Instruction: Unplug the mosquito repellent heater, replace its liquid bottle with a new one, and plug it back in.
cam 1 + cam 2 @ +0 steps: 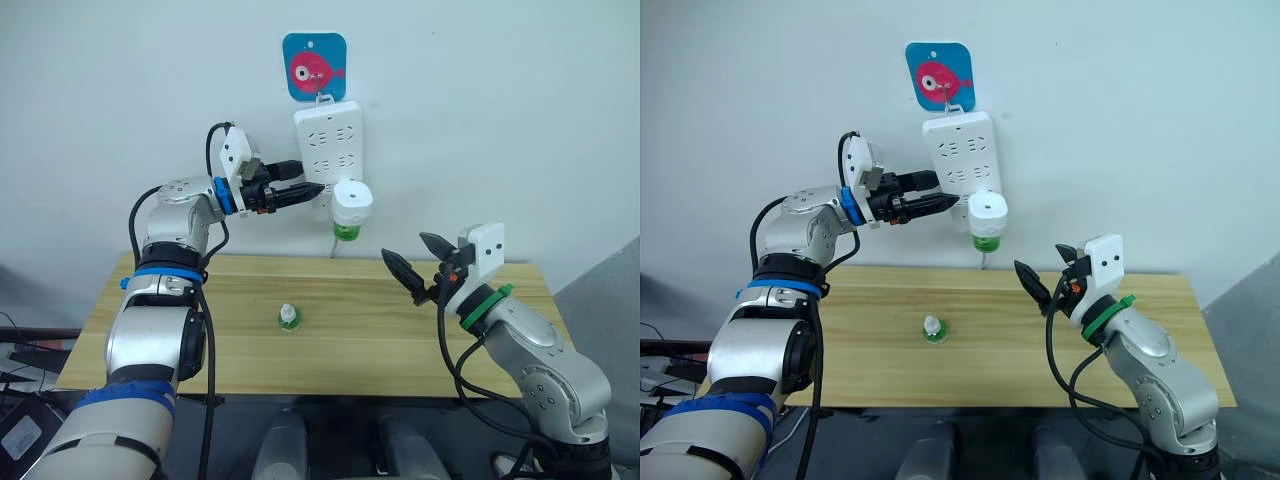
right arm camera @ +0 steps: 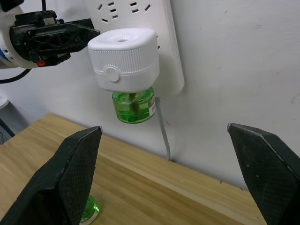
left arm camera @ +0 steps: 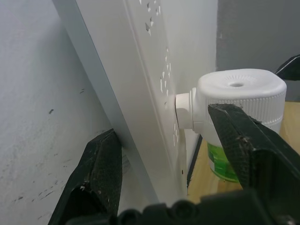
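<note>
Mosquito repellent heater (image 1: 352,201), a small white rounded plastic body, sits plugged into the lower end of a white power strip (image 1: 326,150) hanging on the wall above the far edge of the wooden counter (image 1: 240,345). A green liquid bottle (image 2: 133,107) hangs screwed in beneath it. The left tool (image 1: 305,190) is raised level with the heater, just beside it; its two black fingers stand apart, one against the strip's side, the other at the heater's near face, not yet clamped on anything. The right tool (image 1: 418,262) hovers above the counter's right part, below and to the side of the heater, fingers spread wide and empty. A second small green bottle (image 1: 289,319) stands near the counter's middle. The heater looks light, rigid and smooth, so likely slippery; the ribbed band around its body probably offers the surest hold. Pulling straight out from the strip seems wise, since the strip hangs loosely and may swing.
</note>
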You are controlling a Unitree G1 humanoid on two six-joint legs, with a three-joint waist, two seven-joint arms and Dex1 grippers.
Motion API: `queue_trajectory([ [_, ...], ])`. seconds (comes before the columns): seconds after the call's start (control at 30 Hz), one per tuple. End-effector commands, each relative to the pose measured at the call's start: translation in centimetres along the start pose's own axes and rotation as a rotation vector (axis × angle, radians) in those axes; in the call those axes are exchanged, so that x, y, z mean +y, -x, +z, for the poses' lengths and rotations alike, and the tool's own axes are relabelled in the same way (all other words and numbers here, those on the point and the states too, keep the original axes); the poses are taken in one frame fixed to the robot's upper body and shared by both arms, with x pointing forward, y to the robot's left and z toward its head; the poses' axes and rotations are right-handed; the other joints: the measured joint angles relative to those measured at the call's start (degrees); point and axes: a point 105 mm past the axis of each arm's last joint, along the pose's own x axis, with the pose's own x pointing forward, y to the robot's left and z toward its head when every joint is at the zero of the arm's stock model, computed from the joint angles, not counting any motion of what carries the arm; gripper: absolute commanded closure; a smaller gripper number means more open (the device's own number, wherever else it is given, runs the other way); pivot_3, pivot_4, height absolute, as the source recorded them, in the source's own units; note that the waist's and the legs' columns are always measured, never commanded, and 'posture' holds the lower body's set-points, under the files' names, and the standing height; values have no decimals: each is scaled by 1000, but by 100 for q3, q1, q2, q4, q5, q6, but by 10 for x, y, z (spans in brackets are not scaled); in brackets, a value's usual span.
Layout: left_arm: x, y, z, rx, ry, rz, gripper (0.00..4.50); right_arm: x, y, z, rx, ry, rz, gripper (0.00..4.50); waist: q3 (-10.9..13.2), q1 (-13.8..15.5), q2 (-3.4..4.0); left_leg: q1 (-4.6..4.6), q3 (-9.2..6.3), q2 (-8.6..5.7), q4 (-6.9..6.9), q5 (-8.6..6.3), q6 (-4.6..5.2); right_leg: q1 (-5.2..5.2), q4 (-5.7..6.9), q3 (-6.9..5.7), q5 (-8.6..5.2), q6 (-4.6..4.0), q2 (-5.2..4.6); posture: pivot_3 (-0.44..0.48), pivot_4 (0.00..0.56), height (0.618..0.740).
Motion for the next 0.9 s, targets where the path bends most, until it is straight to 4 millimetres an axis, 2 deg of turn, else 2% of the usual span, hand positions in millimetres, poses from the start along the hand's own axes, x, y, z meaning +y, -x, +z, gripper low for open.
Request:
queue_trajectory([
  [0.03,-4,-10,11,-35,-27,-28,2304,9,-1,15,-59,-7,26,0,23,0,1,-1,-2,0,2,0,0,0,2,-2,0,0,0,245,204,740],
  [0.13,-4,-21,14,-80,-3,-18,3206,16,-6,17,-59,-17,45,0,57,11,5,-9,-12,-1,13,0,0,1,4,-10,0,-1,0,244,208,740],
  [0.27,-5,-28,16,-99,-4,-17,3226,16,-15,26,-77,-44,7,0,67,13,9,-27,-36,-3,33,0,0,3,5,-30,0,0,-2,241,214,740],
  [0.53,-4,-26,15,-93,4,-11,3226,15,-34,42,-92,-12,-91,0,89,12,34,-49,-102,-6,40,2,-2,6,13,-104,-11,-22,-6,237,228,740],
  [0.9,-3,-26,16,-88,-13,-1,3226,13,-58,49,-73,39,-136,0,119,10,58,-53,-118,-7,40,3,-1,6,17,-121,-15,-29,-6,239,230,740],
])
